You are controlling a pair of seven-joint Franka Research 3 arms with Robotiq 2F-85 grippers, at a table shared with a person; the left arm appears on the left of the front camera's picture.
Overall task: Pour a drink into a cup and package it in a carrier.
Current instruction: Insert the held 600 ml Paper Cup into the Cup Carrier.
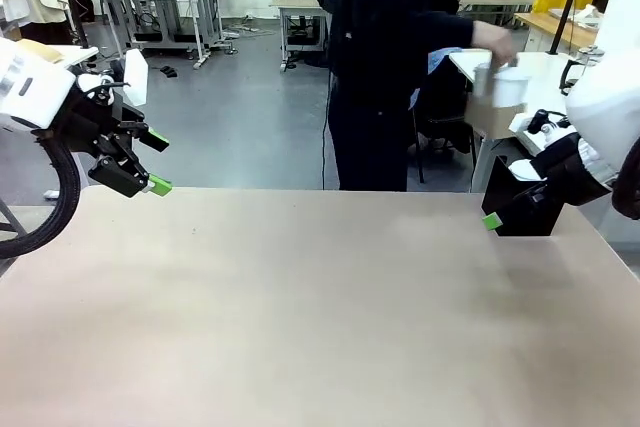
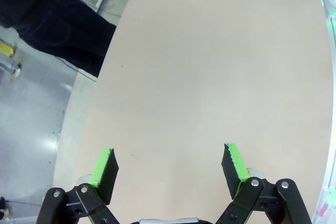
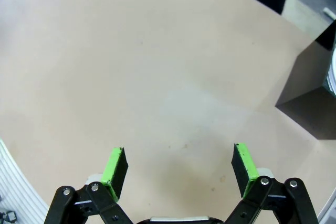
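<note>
My left gripper (image 1: 158, 162) hangs open over the table's far left corner; in its wrist view the left gripper (image 2: 170, 166) has nothing but bare tabletop between its green pads. My right gripper (image 1: 500, 212) is low at the far right, next to a black box, and the right gripper (image 3: 181, 171) is open and holds nothing. Beyond the table a person's hand (image 1: 495, 42) holds up a white cup (image 1: 508, 87) in front of a side table. A brown cardboard carrier (image 1: 495, 119) sits just below the cup, partly hidden. I cannot make out the drink.
The tan table (image 1: 320, 307) spreads wide between the arms. A black square box (image 1: 525, 202) stands at its far right edge, and the same box (image 3: 307, 77) is seen at the right of the right wrist view. The person in dark clothes (image 1: 390, 67) stands behind the far edge.
</note>
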